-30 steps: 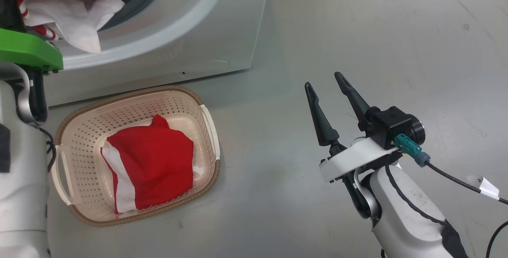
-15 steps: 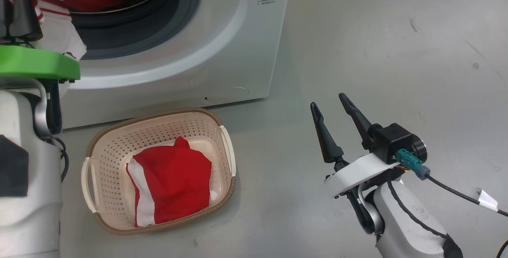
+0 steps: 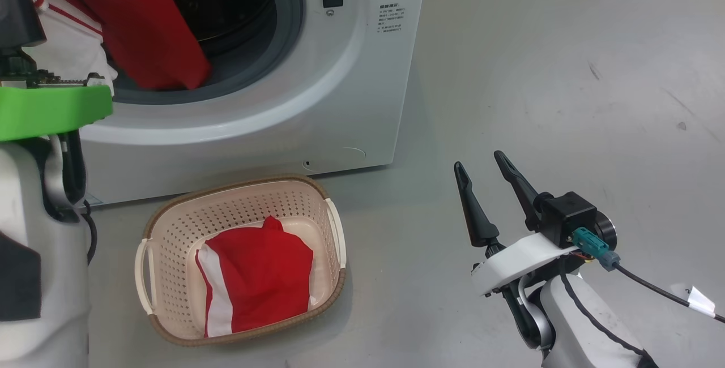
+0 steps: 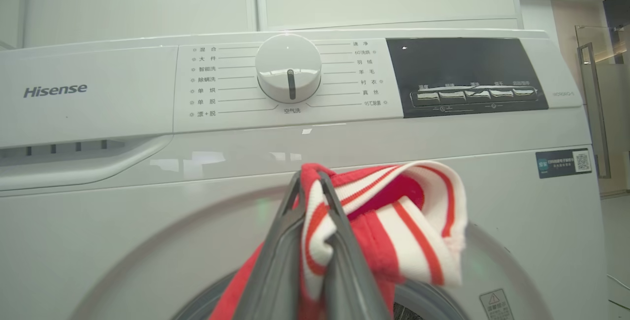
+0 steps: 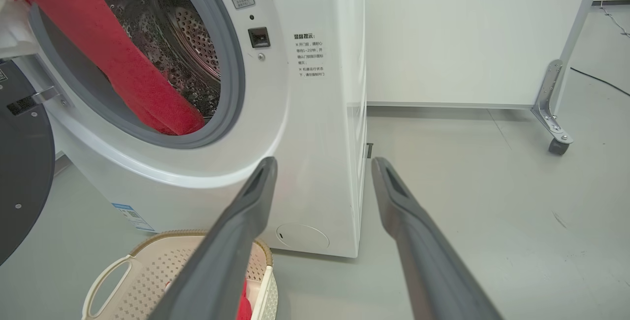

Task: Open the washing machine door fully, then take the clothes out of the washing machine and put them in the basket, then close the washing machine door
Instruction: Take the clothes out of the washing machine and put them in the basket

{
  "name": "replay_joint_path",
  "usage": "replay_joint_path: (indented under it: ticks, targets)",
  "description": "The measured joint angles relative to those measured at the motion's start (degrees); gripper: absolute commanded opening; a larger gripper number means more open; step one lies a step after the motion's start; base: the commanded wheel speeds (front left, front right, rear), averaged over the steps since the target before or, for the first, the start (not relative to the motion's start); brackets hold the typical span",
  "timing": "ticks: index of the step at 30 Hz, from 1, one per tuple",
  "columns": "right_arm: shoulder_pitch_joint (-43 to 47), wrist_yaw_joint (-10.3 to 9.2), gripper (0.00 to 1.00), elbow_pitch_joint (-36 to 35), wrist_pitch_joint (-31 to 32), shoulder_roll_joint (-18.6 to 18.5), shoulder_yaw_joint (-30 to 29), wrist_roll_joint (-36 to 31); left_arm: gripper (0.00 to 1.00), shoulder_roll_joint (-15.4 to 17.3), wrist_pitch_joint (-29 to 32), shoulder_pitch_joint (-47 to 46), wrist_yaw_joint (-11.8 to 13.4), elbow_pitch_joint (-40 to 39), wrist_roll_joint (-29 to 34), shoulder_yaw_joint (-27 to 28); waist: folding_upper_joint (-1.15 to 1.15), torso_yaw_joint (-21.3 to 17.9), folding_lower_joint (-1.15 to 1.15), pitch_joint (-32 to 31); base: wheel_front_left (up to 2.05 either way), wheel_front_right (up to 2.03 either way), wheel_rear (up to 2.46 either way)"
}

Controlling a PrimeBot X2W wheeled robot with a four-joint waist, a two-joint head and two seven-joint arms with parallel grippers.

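We note: the clothes (image 4: 408, 211) in the left pincer (image 4: 310, 182) are soft ribbed knit cloth. Washing machine (image 4: 344, 138) beyond it: glossy white shell, matt grey rubber seal (image 5: 236, 79), shiny perforated steel drum (image 5: 192, 34). Basket (image 3: 170, 226) left of the right pincer (image 3: 478, 159): matt perforated plastic. Floor (image 3: 538, 73): smooth, scuffed.

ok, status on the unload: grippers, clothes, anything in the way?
Left gripper shut on red jersey, tail draped in washing machine mouth. Right gripper open, empty. Second jersey in basket. Nothing seen blocking.
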Motion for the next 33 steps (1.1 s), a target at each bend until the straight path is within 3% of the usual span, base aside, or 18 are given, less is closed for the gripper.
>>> replay_joint_path:
  ticks: [17, 33]
  targets:
    - [1.29, -0.09, 1.00, -0.43, 0.00, 0.03, -0.60, 0.00, 0.00, -1.49, -0.01, 8.76, 1.59, -12.27, 1.44, -0.96, 0.00, 1.22, 0.00, -1.86, 0.00, 0.00, 0.00]
    - [1.24, 0.41, 1.00, -1.83, 0.00, 0.04, 0.02, -0.35, 0.00, -4.44, 2.69, 28.60, 3.41, -5.03, -1.48, -2.67, 0.00, 0.31, 0.00, 0.51, 0.00, 0.00, 0.00]
